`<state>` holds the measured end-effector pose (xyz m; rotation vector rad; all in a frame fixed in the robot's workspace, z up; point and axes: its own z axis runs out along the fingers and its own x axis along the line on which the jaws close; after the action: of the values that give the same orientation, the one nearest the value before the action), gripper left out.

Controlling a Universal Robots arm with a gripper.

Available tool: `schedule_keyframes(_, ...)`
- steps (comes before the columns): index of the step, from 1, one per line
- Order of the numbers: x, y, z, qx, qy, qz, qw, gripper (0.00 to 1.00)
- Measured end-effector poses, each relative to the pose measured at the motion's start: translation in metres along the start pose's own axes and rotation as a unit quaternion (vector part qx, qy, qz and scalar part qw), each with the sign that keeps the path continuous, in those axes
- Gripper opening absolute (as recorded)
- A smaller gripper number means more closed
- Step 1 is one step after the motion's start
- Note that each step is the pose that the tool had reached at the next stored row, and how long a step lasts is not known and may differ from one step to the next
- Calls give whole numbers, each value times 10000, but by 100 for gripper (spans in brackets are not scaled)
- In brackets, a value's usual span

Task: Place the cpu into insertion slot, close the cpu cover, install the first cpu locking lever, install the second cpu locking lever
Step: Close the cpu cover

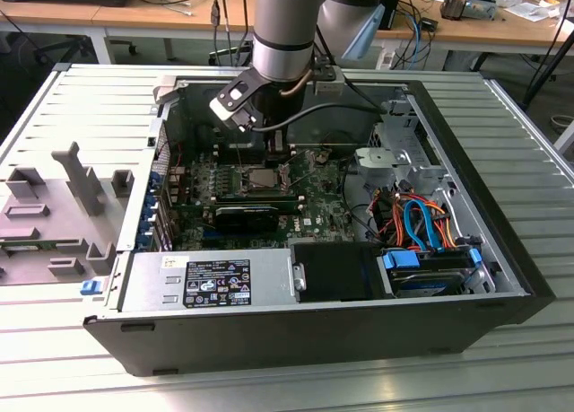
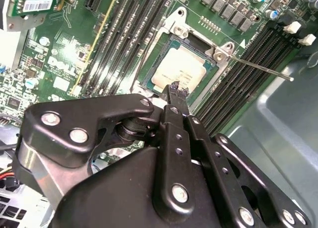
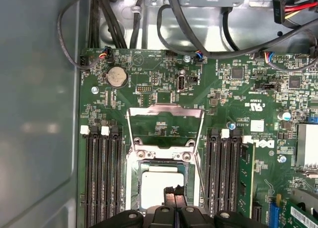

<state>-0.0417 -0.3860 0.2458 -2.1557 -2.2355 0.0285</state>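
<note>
The cpu lies flat in the insertion slot, its dull silver top showing in both wrist views. The cpu cover stands swung open behind the socket, and the board shows through its square cut-out. A thin locking lever sticks out free from the socket's corner. My gripper is shut, with its paired fingertips just over one edge of the chip and nothing visible between them. In the exterior view the gripper hangs right above the socket.
Long black memory slots flank the socket on both sides. An open computer case holds the motherboard, a power supply, a drive bay with orange and blue cables, and black cables near the board's edge.
</note>
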Motion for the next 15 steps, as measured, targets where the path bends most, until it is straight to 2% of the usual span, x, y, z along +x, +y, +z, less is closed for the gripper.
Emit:
schedule_keyframes(2, -19, 18, -1, 0, 0, 0, 10000, 11)
schedule_keyframes(6, -58, 117, -5, 2, 0, 0, 10000, 11)
schedule_keyframes(11, -75, 330, -14, 29, 1, -1, 10000, 11)
schedule_keyframes(12, -75, 350, -18, 33, 1, 0, 10000, 11)
schedule_keyframes(15, -77, 413, -85, 62, 16, 0, 10000, 11)
